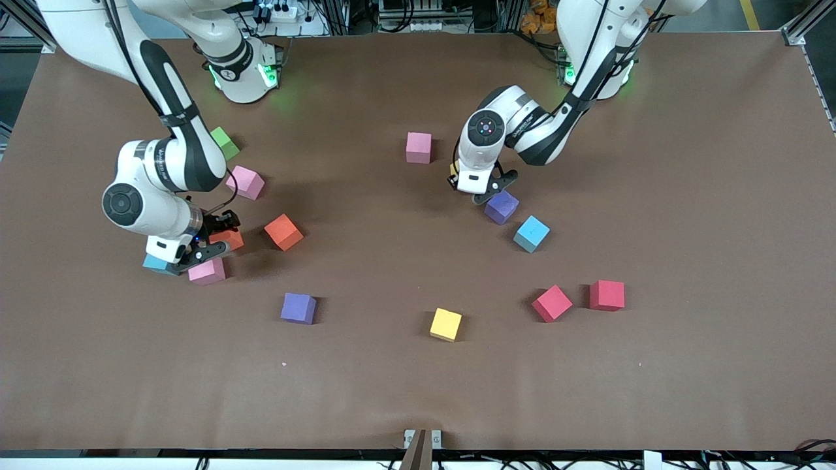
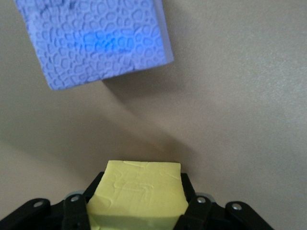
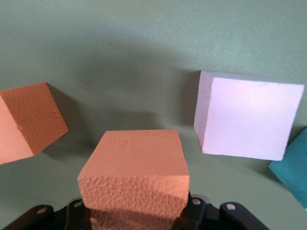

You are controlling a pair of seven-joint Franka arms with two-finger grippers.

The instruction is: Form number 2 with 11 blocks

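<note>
While coloured foam cubes lay scattered, a yellow foam cube [image 2: 139, 194] was pinched by the left gripper [image 1: 482, 190] beside a purple foam cube [image 1: 501, 206]. An orange foam cube [image 3: 135, 177] was clamped by the right gripper [image 1: 208, 245] beside a pink foam cube [image 1: 208, 271].

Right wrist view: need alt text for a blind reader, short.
The right pincer grips an orange cube at the bottom of the frame, over the table. A second orange cube sits to one side, a pale pink cube to the other, with a corner of a light blue cube at the edge.
</note>
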